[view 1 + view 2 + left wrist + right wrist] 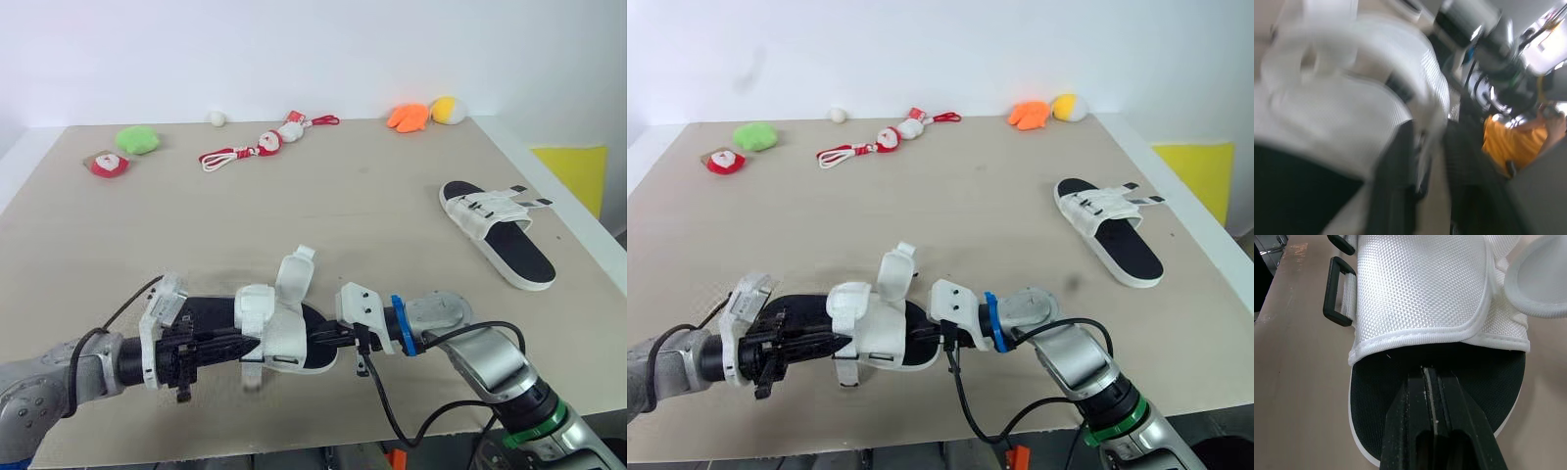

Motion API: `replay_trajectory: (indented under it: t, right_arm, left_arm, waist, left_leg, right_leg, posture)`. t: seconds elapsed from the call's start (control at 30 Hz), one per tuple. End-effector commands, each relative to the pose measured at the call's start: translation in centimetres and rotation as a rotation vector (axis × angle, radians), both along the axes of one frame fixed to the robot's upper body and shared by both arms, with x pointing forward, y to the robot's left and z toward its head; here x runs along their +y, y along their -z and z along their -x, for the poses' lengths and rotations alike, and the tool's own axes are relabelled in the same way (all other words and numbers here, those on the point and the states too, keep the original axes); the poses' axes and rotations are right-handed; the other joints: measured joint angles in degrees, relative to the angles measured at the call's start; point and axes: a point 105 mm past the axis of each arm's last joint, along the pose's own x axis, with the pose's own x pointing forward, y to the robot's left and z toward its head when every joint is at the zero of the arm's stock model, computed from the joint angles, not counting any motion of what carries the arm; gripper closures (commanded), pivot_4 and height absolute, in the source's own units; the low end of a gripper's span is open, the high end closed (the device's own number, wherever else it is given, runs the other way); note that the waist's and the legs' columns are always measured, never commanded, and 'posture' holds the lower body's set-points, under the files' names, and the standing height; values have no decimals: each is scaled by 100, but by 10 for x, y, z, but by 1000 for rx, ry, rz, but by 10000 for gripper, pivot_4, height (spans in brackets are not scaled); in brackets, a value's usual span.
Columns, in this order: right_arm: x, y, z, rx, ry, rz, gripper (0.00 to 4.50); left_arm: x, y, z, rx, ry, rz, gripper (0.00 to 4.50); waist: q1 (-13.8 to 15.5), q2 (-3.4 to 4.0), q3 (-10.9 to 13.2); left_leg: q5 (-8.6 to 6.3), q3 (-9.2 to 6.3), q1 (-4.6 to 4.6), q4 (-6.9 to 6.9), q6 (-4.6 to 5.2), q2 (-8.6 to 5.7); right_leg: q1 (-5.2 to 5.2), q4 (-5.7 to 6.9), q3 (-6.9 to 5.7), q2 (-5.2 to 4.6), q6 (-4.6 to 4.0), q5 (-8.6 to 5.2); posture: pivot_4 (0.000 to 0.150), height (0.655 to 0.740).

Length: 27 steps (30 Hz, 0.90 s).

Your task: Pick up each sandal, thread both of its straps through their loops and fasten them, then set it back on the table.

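1. White woven-fabric sandal with a black footbed and white foam sole (284,333): it sits near the front edge of the beige table (343,196), between the two grippers. I cannot tell whether it rests on the table or is just off it.
2. Right gripper (1431,374): the black fingers are pressed together with nothing visible between them, and the tips lie over the open end of the footbed.
3. Left gripper (235,345): it reaches in above the sandal from the opposite end. Whether it is open or closed cannot be told.
4. Step in hand, as a judgement: this is the first sandal, in the threading phase. One rounded strap flap (297,274) stands up loose, and the black rectangular plastic loop (1338,293) at the sandal's side looks empty.
5. Next move, as a judgement: one arm has to steady the sole while the other pinches the flap end, steers it through the loop and folds it back.
6. Materials: the strap is a coarse basket weave with a stitched, bound edge, and it is limp, so it is likely to flop. The loop is rigid and narrow. The footbed is matt and finely textured.
7. Second white-strapped, black-soled sandal (495,230): it lies flat, well apart on the robot's right. Its dark-tipped strap ends stick out sideways and appear unfastened.
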Motion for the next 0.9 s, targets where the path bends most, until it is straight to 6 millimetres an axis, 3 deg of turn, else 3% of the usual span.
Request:
replay_trajectory:
  t: [0.03, 0.23, 0.3, 0.33, 0.37, 0.57, 0.73, 0.9]
  right_arm:
    - [-8, 20, -1, 67, 45, 66, 45000]
    - [-9, 20, 0, 69, 40, 66, 45000]
    - [-9, 21, 1, 71, 36, 67, 45000]
    - [-8, 21, 1, 71, 35, 67, 45000]
    - [-8, 21, 1, 72, 34, 68, 45000]
    - [-10, 23, 2, 74, 30, 73, 45000]
    - [-16, 25, 1, 77, 23, 92, 45000]
    - [-15, 26, 0, 74, -2, 99, 45000]
  left_arm:
    - [-3, -2, 5, -49, 35, -28, 42793]
    - [0, -11, 3, -56, 15, 2, 42793]
    - [2, -14, 4, -57, 11, 6, 34455]
    - [2, -15, 4, -55, 11, 7, 32972]
    - [3, -16, 5, -57, 8, 4, 25815]
    - [20, -15, 12, -96, -35, -79, 262]
    - [64, 3, 15, -268, -134, -309, 262]
    - [77, 20, 4, -697, -75, -588, 262]
  waist:
    - [0, 0, 0]
    - [1, 0, 0]
    - [1, 0, 0]
    - [1, 0, 0]
    - [1, 0, 0]
    - [-5, 1, 0]
    - [3, 13, 4]
    - [70, -3, -10]
  left_leg:
    - [0, 0, 0, 0, 0, 0]
    - [0, 1, 0, 0, 0, 0]
    - [0, 1, 0, 0, 0, 0]
    - [0, 1, 0, 0, 0, 0]
    - [0, 1, 0, 0, 0, 0]
    - [-1, 1, 0, -2, -1, 0]
    - [-6, 7, 1, -7, -10, 3]
    - [-7, 6, 4, -2, -12, -2]
  right_leg:
    - [0, 0, 0, 0, 0, 0]
    - [0, 0, 1, -1, 0, 0]
    - [0, 0, 1, -1, 0, 0]
    - [0, 0, 1, -1, 0, 0]
    - [0, 0, 1, -1, 0, 0]
    - [-2, 0, 1, -1, -1, -1]
    - [-7, -2, 2, -3, -10, -7]
    - [-16, -10, 0, -9, -14, -13]
  posture:
    - [1500, 7400]
    - [1500, 7400]
    - [1500, 7400]
    - [1500, 7400]
    - [1500, 7400]
    - [1500, 7400]
    - [1500, 7400]
    - [1500, 7400]
